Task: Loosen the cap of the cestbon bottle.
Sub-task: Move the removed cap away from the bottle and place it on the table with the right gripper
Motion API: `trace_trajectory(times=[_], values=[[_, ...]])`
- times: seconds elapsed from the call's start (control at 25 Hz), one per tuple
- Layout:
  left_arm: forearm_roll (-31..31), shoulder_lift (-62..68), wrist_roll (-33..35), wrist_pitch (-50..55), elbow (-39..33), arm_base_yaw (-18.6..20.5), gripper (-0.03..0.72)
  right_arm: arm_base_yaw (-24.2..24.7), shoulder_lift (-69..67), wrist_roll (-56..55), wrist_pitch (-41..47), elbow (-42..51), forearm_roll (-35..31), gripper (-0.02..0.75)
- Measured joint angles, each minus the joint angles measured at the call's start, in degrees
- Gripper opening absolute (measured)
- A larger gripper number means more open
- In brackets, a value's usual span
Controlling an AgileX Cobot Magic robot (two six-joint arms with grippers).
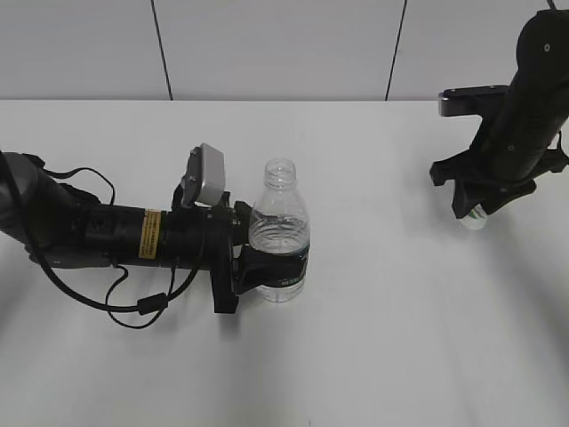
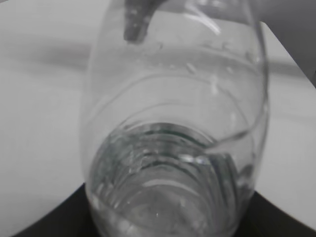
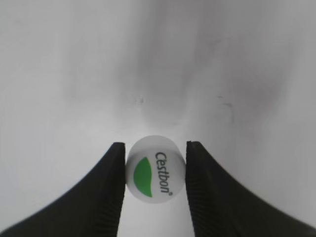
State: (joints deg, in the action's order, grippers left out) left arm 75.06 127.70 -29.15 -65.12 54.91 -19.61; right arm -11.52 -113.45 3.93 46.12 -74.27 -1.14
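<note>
While the left hand [image 1: 267,267] clamps the uncapped clear ribbed plastic bottle [image 1: 279,233] at frame centre, the right hand [image 3: 154,173] at upper right pinches the round white green-marked cap [image 3: 155,169] above the bare white table [image 1: 409,338].

A plain white table [image 1: 400,338] meets a pale panelled wall [image 1: 267,44].

A plain white table [image 1: 400,356] fills the lower three quarters of the frame — matte, evenly lit, with soft grey shadows pooling at lower left and mid-right. Across the top runs a pale grey wall [image 1: 276,49], split by two thin dark seams [image 1: 161,49] — one upper left, one upper right, both slightly slanted. The light looks diffuse, with no hard glare anywhere.
</note>
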Motion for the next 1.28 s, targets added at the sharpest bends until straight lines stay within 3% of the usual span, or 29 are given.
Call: trace_trajectory(times=[0.92,1.0,1.16,1.28], values=[[0.0,0.0,0.0,0.0,0.0,0.0,0.363,0.0,-5.0,-1.0,-1.8,0.2,1.1,0.294],[0.0,0.0,0.0,0.0,0.0,0.0,0.363,0.0,-5.0,-1.0,-1.8,0.2,1.1,0.324],[0.0,0.0,0.0,0.0,0.0,0.0,0.363,0.0,-5.0,-1.0,-1.8,0.2,1.1,0.47],[0.0,0.0,0.0,0.0,0.0,0.0,0.363,0.0,-5.0,-1.0,-1.6,0.2,1.1,0.51]])
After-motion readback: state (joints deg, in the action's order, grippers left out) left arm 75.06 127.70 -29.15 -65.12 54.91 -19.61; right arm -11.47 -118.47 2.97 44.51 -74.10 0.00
